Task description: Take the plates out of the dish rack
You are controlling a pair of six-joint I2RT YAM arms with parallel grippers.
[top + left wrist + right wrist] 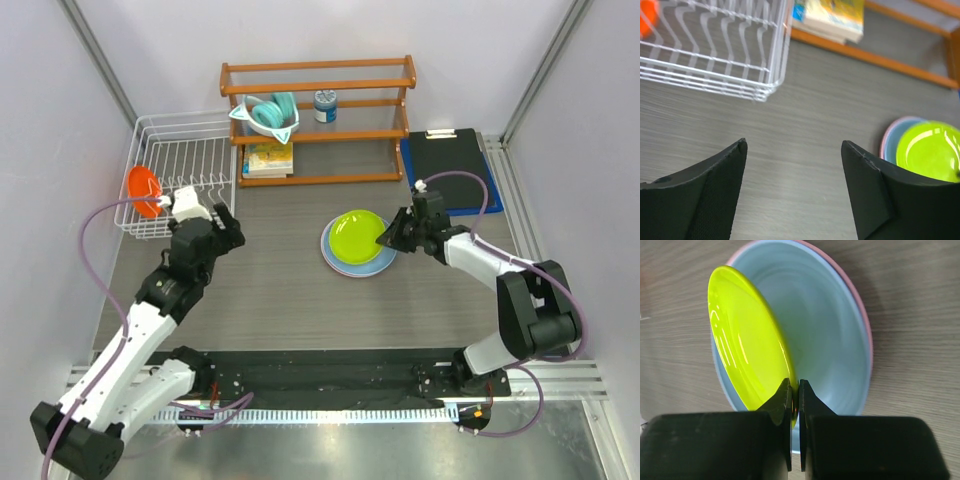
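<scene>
On the grey wood-grain table (300,300), the left gripper (794,147) hangs with its two black jaws wide apart, holding nothing. The right gripper (795,390) pinches the rim of one glossy lime green plate (745,340), tilted over one light blue plate (830,340) that lies in one pink plate (869,342). Farther left, one orange plate (143,187) stands in the white wire dish rack (190,135). One wooden shelf (320,75) sits behind.
</scene>
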